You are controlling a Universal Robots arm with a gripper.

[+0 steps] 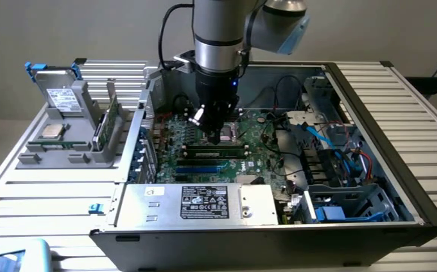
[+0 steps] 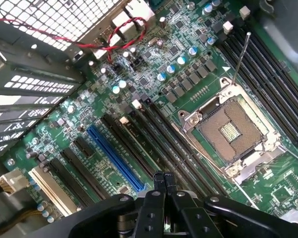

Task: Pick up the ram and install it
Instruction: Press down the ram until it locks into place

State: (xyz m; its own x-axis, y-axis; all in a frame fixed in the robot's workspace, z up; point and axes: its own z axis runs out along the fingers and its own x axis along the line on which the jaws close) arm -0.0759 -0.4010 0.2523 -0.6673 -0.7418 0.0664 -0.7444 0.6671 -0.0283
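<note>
The ram (image 1: 110,126) looks to be the thin green stick standing on edge in the gray holder (image 1: 71,157) at the exterior view's left, outside the case and well apart from the gripper (image 2: 165,177). Gripper is closed, finger ends together, nothing between them; it hangs inside the open case (image 1: 271,249), over the motherboard (image 2: 102,111). A second green stick (image 2: 141,144) sits among the black slots (image 2: 164,144), near the gripper tip; can't tell whether it is fully seated. Blue slot (image 2: 114,156) runs alongside that bank, and a cream slot (image 2: 52,191) is farther off. CPU socket (image 2: 231,129) is bare, its metal frame around it and the lever (image 2: 242,54) sticking up; another black slot bank (image 2: 268,79) lies past it. Red wires (image 2: 111,48) cross near the ports. The case's side wall (image 1: 133,144) stands between the holder and the gripper; loose cables (image 1: 279,148) run beside the board. Holder also carries a small square chip (image 1: 52,131) and an upright silver drive (image 1: 64,100). Metal panel (image 1: 166,207) with a black label spans the near part of the case. Small blue clip (image 1: 95,208) lies on the slatted pale table (image 1: 45,195), blue-edged device (image 1: 15,258) at the near corner. Plain gray wall (image 1: 112,25) behind.
</note>
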